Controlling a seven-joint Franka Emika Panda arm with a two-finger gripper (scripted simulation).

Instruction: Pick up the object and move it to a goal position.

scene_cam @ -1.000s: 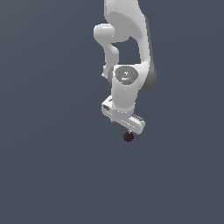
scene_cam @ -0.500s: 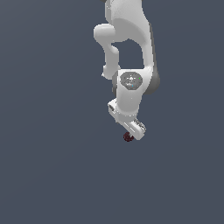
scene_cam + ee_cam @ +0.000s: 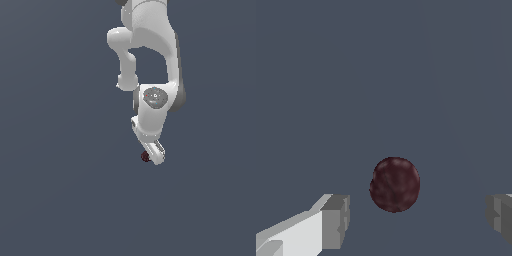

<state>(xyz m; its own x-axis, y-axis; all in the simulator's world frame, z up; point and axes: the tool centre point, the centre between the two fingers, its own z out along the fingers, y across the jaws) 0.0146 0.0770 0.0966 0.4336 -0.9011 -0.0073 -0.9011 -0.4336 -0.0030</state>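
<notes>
We see ball (image 3: 394,184) lying below and beyond spread fingers (image 3: 336,221), gap on both sides, no contact yet. Roundish, no long axis, so grip angle matters little. Ball sits nearer one finger than other, slightly off centre. In exterior view, ball (image 3: 145,156) rests on grey floor (image 3: 60,200), just beside gripper (image 3: 153,153) tip. Arm (image 3: 150,60) reaches down from above, wrist tilted. We judge lining up over ball, then lowering, comes next.
</notes>
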